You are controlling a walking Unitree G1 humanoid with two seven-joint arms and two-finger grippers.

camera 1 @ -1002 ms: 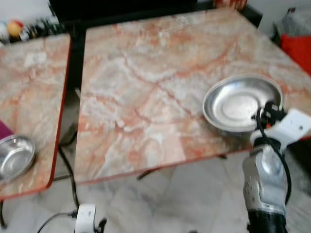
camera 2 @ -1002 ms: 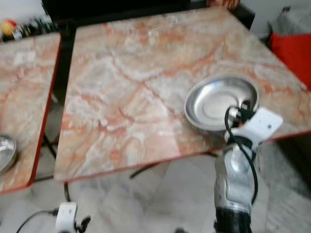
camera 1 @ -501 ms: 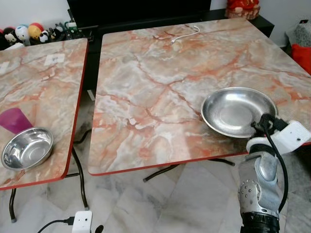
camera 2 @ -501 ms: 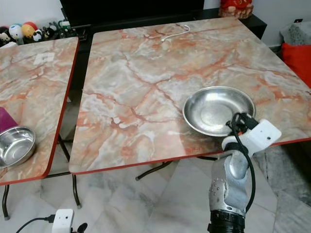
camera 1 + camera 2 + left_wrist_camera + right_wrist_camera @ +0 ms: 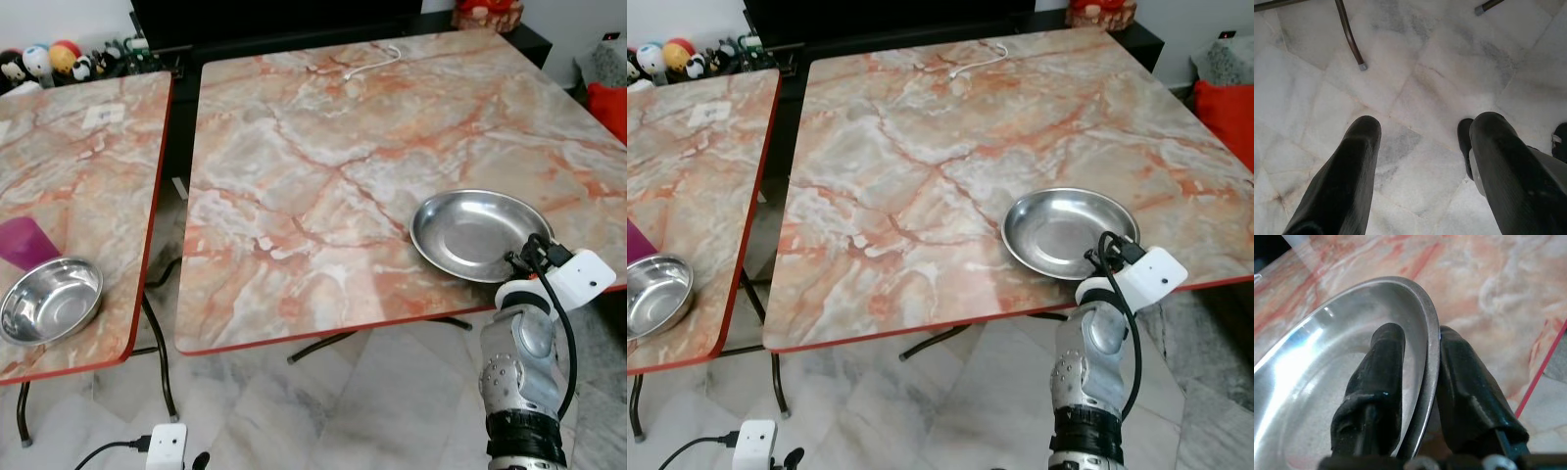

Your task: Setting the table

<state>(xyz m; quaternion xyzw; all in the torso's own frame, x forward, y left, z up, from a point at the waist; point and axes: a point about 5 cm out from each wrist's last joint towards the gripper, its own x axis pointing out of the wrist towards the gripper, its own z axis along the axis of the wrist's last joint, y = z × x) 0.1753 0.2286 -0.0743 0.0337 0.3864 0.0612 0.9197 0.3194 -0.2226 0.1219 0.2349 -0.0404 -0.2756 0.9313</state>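
Now | one plate (image 5: 479, 233) in right claw (image 5: 1420, 377) | one bowl (image 5: 49, 300) | two tables (image 5: 323, 157)

The left hand (image 5: 1420, 171) points down at a pale marble floor (image 5: 1440, 83) of large grey-veined tiles with thin joints between them. Its two black fingers (image 5: 1347, 181) stand well apart with nothing between them, one on each side of the view. Beyond them, a thin dark table leg (image 5: 1351, 39) slants down to a small pale foot cap resting on the floor. A second leg end (image 5: 1488, 6) with a similar cap shows near the frame edge. A dark rounded object (image 5: 1465, 147) sits just beside the other finger; what it is cannot be told.
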